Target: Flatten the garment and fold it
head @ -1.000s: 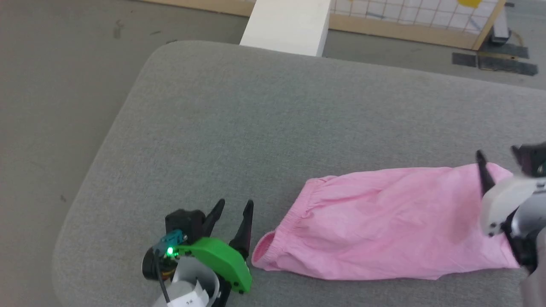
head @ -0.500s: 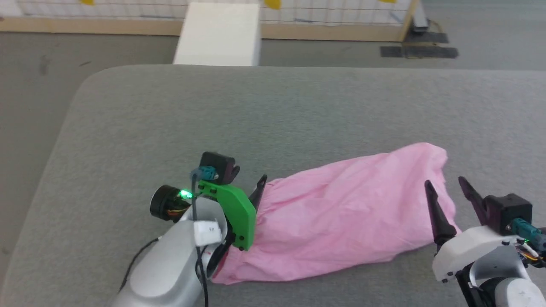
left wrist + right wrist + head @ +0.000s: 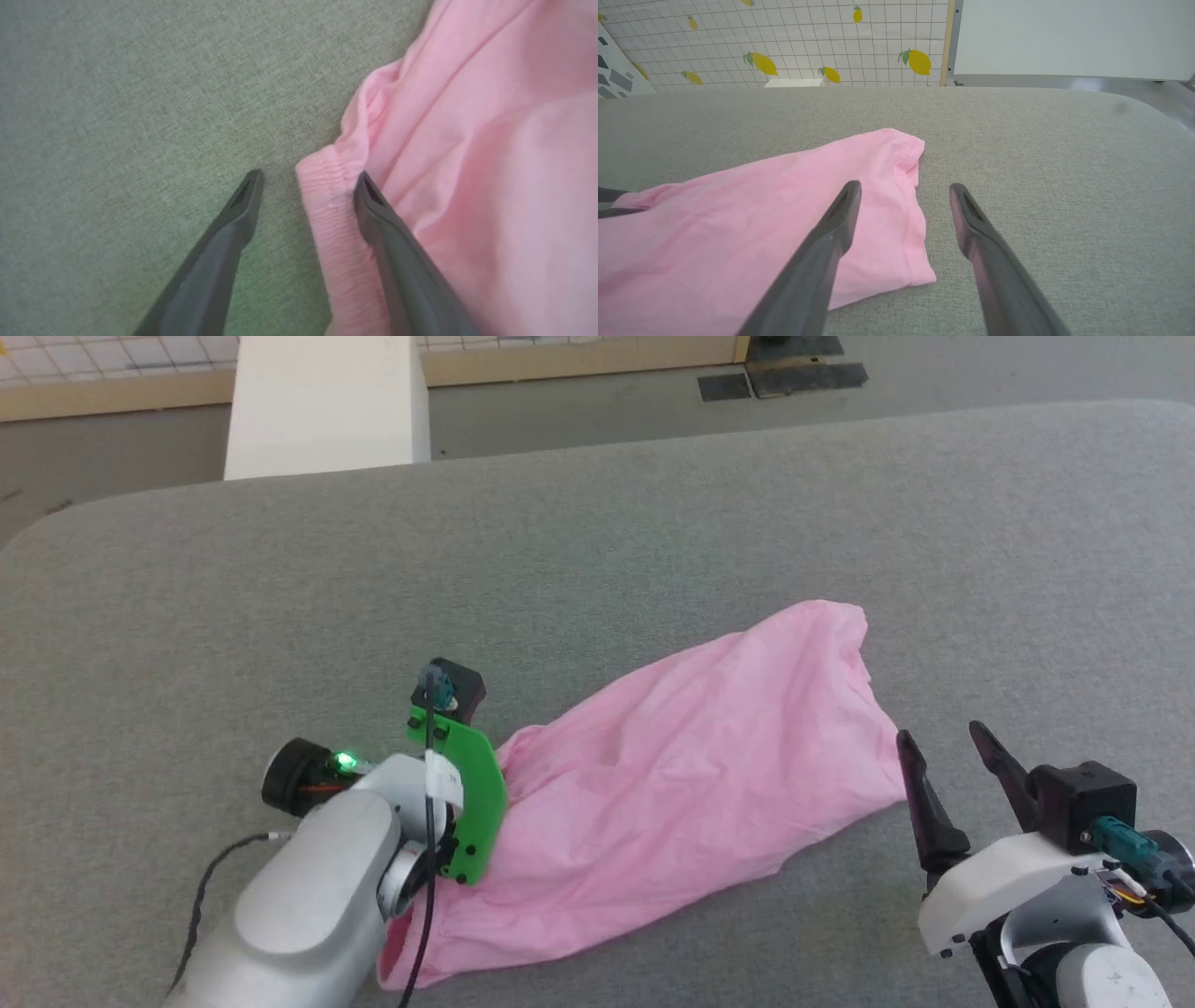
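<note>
The light pink garment (image 3: 672,784) lies in a long diagonal strip on the grey padded surface (image 3: 653,523), its gathered elastic edge (image 3: 327,196) at the near-left end. My left gripper (image 3: 309,178) is open and straddles that edge, one finger on the cloth (image 3: 490,140) and the other on bare grey fabric. In the head view its green bracket (image 3: 462,784) hides the fingers. My right gripper (image 3: 948,751) stands open just off the garment's far-right end. In the right wrist view that gripper (image 3: 904,187) has its left finger above the hemmed end (image 3: 915,233) and grips nothing.
A white block (image 3: 322,401) stands beyond the surface's far edge. Behind it runs a wood-framed panel with a lemon print (image 3: 784,42). The surface's rounded corner lies at the far left (image 3: 56,523). Bare grey fabric surrounds the garment.
The head camera has swung, shifting the whole picture. My left gripper has gone from beside the elastic end to straddling it. My right gripper now sits just off the far end.
</note>
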`<state>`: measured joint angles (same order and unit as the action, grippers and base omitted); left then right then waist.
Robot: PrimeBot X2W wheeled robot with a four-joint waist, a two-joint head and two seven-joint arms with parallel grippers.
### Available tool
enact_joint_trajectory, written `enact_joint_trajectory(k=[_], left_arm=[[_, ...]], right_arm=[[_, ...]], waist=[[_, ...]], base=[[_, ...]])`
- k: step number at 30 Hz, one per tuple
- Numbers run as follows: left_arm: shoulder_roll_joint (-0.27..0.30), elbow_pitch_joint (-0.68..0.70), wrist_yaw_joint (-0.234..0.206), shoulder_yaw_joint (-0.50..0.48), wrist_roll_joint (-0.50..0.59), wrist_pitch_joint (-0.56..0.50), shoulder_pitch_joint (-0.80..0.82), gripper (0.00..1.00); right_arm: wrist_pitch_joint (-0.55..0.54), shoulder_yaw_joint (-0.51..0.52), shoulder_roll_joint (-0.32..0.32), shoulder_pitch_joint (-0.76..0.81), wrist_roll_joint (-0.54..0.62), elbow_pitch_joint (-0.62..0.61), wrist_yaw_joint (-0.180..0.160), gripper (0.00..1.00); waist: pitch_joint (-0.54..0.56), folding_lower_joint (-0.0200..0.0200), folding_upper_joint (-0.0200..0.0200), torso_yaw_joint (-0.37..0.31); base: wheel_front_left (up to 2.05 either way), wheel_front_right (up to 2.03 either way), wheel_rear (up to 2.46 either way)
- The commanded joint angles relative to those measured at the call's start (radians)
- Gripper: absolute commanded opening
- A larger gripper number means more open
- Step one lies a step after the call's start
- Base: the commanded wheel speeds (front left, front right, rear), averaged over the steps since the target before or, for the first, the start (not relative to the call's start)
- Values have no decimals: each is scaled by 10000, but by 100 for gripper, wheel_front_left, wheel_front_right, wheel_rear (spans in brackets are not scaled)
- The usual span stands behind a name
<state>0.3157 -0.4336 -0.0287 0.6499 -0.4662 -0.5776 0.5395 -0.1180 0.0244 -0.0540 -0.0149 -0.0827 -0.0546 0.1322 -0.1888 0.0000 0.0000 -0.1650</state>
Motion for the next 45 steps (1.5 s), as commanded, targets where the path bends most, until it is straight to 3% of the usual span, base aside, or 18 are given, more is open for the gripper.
enact_joint_trajectory(k=[1,3,5,6,9,12,16,20,30,38,39,40,41,42,45], left_arm=[[163,-65,-68,91,9,-422,58,100],[198,13,-91,139,-120,-903,-30,100],[234,168,-97,175,-184,-1130,-92,36],[247,297,-143,161,-195,-1117,-127,0],[223,771,-494,-67,-6,-92,-226,0],[-83,1105,-1119,-553,-6,1403,-572,0],[-516,1297,-1400,-872,-152,2765,-943,0],[-842,1295,-1361,-857,-186,3447,-968,0],[-1447,946,-918,-447,-176,3976,-459,0],[-1615,628,-580,-250,-243,4151,-185,0],[-1617,597,-564,-243,-249,4163,-160,0],[-1623,557,-526,-239,-278,4169,-136,0],[-1623,526,-492,-234,-301,4166,-114,0],[-1564,490,-362,-195,-280,4185,80,0],[-1267,618,-80,-173,-128,4210,573,0]], right_arm=[[102,-51,31,-128,-84,26,-15,100],[127,-79,33,-140,-135,50,-15,100],[150,-81,34,-157,-177,59,-15,100],[149,-75,34,-166,-185,58,-15,100],[113,-67,35,-307,-58,66,-15,100],[39,37,-5,-688,135,100,-15,100],[-470,352,-286,-1593,360,509,-15,100],[-1628,843,-585,-2815,491,1526,-15,100],[-4431,1499,-1333,-5621,101,5022,-15,100],[-6260,1095,-1762,-6331,123,6145,-15,100],[-6418,1037,-1791,-6373,105,6220,-15,81],[-6654,954,-1822,-6414,84,6320,-15,35],[-6829,823,-1855,-6441,57,6357,-15,4],[-7223,444,-2003,-6574,-204,6294,-15,0],[-7021,-18,-2256,-6822,-471,5901,-15,0]], waist=[[-234,0,0,-227],[-274,0,0,-244],[-299,0,0,-234],[-313,0,0,-208],[-338,0,0,-86],[-399,0,0,173],[-508,0,0,651],[-698,0,0,1197],[-1327,0,0,2353],[-1565,0,0,2573],[-1582,0,0,2567],[-1599,0,0,2555],[-1611,0,0,2544],[-1635,0,0,2500],[-1578,0,0,2410]], base=[[0,0,0],[0,0,0],[0,0,0],[0,0,0],[0,0,0],[0,0,0],[0,0,0],[0,0,0],[0,0,0],[0,0,0],[0,0,0],[0,0,0],[0,0,0],[0,0,0],[0,0,0]])
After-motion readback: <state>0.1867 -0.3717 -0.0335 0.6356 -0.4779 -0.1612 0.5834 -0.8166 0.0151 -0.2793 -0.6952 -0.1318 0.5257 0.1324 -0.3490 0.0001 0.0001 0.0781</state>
